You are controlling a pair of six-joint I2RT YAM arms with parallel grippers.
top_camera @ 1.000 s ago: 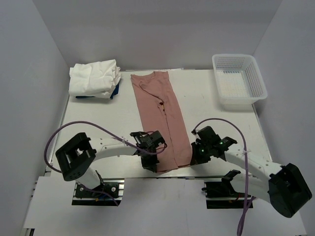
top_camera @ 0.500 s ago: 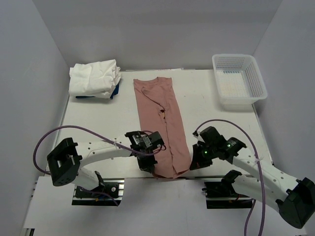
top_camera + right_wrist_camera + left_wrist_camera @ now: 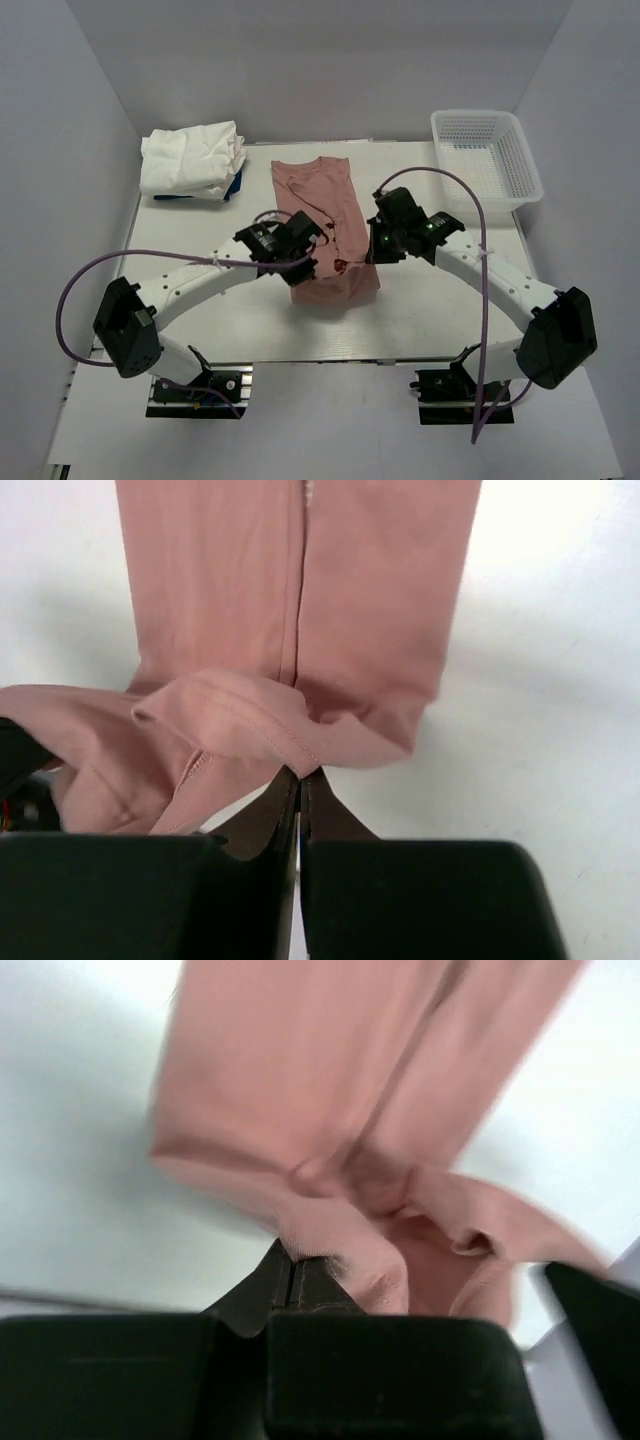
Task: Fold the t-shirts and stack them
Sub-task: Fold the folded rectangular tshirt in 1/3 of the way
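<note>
Your pink shirt lies in a long strip left of the basket, with its near end doubled up over its middle. Your left gripper and right gripper are each pinched tight on a corner of that raised hem. The white shirts sit piled farther left of the basket.

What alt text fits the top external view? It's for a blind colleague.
Two robot arms, left tool and right tool shut on the near corners of a pink t-shirt, hold that end doubled over its middle. White t-shirts are piled far left; a white mesh basket stands far right.
</note>
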